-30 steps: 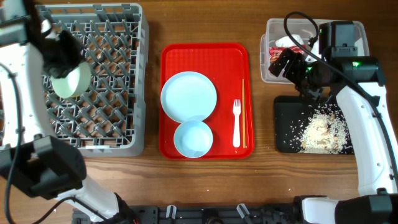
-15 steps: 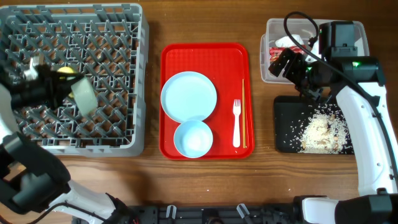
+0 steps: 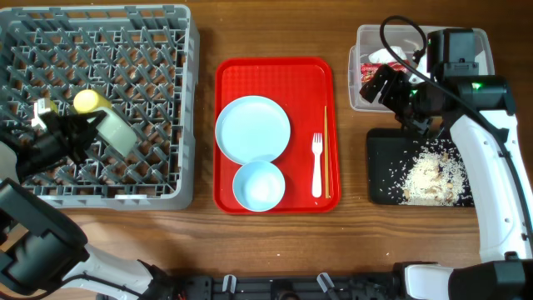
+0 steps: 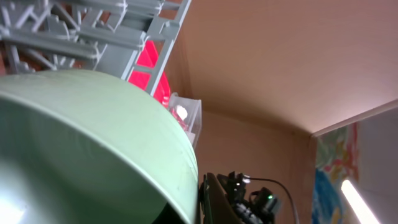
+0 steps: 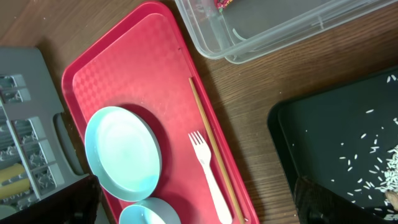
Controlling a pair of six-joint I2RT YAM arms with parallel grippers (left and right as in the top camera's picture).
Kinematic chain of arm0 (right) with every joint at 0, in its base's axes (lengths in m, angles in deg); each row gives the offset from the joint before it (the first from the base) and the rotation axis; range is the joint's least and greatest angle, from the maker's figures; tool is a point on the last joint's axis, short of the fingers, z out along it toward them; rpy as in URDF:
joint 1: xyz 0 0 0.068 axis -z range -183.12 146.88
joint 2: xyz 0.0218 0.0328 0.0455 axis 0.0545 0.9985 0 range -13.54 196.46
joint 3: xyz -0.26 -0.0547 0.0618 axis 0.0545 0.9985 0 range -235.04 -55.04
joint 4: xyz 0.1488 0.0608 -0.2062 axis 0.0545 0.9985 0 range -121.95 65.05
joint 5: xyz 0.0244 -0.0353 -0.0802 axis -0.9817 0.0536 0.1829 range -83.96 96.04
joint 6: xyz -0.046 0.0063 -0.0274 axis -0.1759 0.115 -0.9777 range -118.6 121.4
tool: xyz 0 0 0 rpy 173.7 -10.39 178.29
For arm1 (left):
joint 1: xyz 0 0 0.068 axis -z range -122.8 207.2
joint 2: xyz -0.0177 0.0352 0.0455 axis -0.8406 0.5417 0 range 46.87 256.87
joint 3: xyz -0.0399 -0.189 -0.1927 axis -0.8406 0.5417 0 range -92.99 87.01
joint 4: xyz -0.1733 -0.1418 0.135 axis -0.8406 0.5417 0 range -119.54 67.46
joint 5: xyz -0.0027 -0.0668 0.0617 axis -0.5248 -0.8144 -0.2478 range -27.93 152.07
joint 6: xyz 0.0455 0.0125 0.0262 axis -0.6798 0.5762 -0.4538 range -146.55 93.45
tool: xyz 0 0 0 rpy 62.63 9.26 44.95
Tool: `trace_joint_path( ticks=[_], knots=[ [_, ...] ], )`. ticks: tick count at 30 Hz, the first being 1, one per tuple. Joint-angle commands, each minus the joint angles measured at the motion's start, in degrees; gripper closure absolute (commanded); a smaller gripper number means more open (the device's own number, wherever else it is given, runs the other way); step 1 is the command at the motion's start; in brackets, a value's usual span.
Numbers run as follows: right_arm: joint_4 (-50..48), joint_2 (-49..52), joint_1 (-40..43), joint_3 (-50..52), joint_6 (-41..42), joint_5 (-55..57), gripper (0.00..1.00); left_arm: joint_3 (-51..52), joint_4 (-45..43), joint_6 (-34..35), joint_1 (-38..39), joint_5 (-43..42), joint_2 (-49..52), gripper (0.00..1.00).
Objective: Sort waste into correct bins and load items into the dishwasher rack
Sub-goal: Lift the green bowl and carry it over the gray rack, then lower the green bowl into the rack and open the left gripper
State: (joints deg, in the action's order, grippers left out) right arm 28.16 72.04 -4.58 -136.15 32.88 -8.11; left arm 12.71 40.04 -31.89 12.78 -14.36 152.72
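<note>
The pale green bowl [image 3: 121, 135] lies tilted on its side in the grey dishwasher rack [image 3: 187, 100]. My left gripper [image 3: 93, 132] is shut on its rim. The bowl fills the lower left of the left wrist view [image 4: 93, 143]. A yellow cup [image 3: 87, 101] lies in the rack beside it. The round plate [image 3: 252, 127], light blue bowl [image 3: 258, 185], white fork [image 3: 316, 164] and chopsticks [image 3: 326, 150] lie on the red tray [image 3: 275, 71]. My right gripper [image 3: 379, 83] is open and empty, above the left edge of the clear tub [image 3: 366, 33], which holds the red-and-white wrapper [image 3: 367, 68].
The black tray [image 3: 383, 167] at the front right holds the rice scraps [image 3: 429, 177]. The right wrist view shows the plate [image 5: 121, 152], fork [image 5: 208, 168], chopsticks [image 5: 211, 149], clear tub [image 5: 280, 25] and black tray [image 5: 336, 130]. Bare wood lies between tray and bins.
My left arm has swung down and left, carrying the green bowl lower into the rack and tipping it on its side. The yellow cup has come into view. The right arm has not moved.
</note>
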Motion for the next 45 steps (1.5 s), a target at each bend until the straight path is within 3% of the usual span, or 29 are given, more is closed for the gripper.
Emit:
trace_joint_path(
  ticks=[1,6,11,15,17,24,27,33,34,35,40,45],
  knots=[
    [-0.1,-0.4,-0.1,-1.0,0.4,-0.5,0.00,0.5,-2.2,-2.0,-0.2,-0.5,-0.9,0.96],
    [-0.1,-0.4,-0.1,-1.0,0.4,-0.5,0.00,0.5,-2.3,-1.7,-0.6,7.8,-0.9,0.96],
    [-0.1,-0.4,-0.1,-1.0,0.4,-0.5,0.00,0.5,-1.9,-1.7,-3.5,9.1,-0.9,0.96],
    [-0.1,-0.4,-0.1,-1.0,0.5,-0.5,0.00,0.2,-1.9,-1.7,-6.6,11.5,-0.9,0.83],
    [-0.1,-0.4,-0.1,-1.0,0.4,-0.5,0.00,-1.2,-1.9,1.4,-8.5,17.2,-0.9,0.75],
    [-0.1,-0.4,-0.1,-1.0,0.4,-0.5,0.00,-11.4,4.7,6.3,-11.7,23.1,-1.0,0.69],
    [-0.1,-0.4,-0.1,-1.0,0.5,-0.5,0.00,-18.6,9.2,10.3,-11.4,32.2,-1.3,0.66],
    [-0.1,-0.4,-0.1,-1.0,0.4,-0.5,0.00,-21.5,12.0,11.8,-7.0,39.0,-6.5,0.75],
    [-0.1,-0.4,-0.1,-1.0,0.5,-0.5,0.00,-21.5,12.7,11.8,-2.3,44.2,-8.4,0.91],
    [-0.1,-0.4,-0.1,-1.0,0.4,-0.5,0.00,-21.5,13.0,11.9,0.5,47.6,-8.8,0.96],
    [-0.1,-0.4,-0.1,-1.0,0.4,-0.5,0.00,-18.2,13.4,22.1,12.1,66.9,-8.7,0.96],
    [-0.1,-0.4,-0.1,-1.0,0.4,-0.5,0.00,-9.6,10.2,27.8,17.3,73.0,-8.7,0.96]
  ],
)
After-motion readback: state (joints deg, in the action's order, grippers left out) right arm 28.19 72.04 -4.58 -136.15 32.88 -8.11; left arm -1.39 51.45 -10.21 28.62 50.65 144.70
